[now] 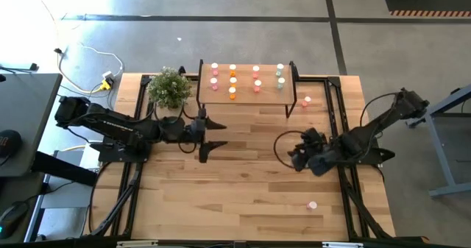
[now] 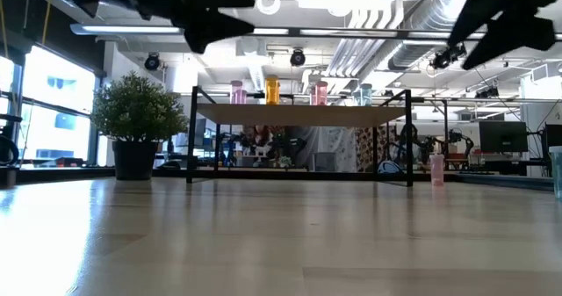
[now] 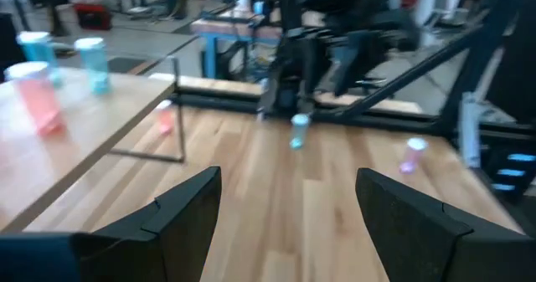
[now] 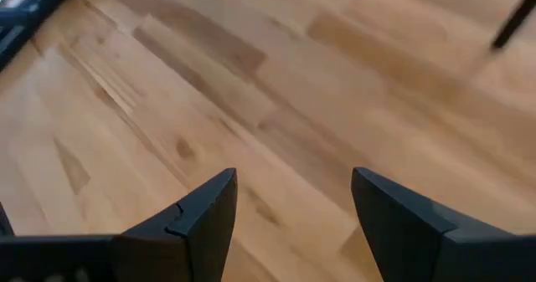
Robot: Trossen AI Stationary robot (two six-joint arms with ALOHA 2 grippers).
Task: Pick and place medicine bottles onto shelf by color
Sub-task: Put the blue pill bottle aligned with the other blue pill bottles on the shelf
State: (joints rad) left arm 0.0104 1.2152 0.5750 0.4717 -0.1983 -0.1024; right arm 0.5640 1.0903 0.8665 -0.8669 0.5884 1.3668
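The shelf (image 1: 246, 93) stands at the table's far edge on thin black legs. Upright on it are several medicine bottles: pink ones (image 1: 214, 76), orange ones (image 1: 232, 82), red-pink ones (image 1: 256, 79) and pale green ones (image 1: 280, 76). Loose bottles stand on the table: a pink one (image 1: 307, 101) right of the shelf, another pink one (image 1: 312, 204) near the front right, and a teal one (image 3: 299, 131). My left gripper (image 1: 217, 135) hovers open in front of the shelf. My right gripper (image 4: 293, 182) is open above bare tabletop, right of centre.
A green potted plant (image 1: 170, 87) stands left of the shelf, close to my left arm. A black cable (image 1: 283, 141) loops in the air beside my right gripper. Open tabletop (image 1: 243, 196) spreads toward the near edge.
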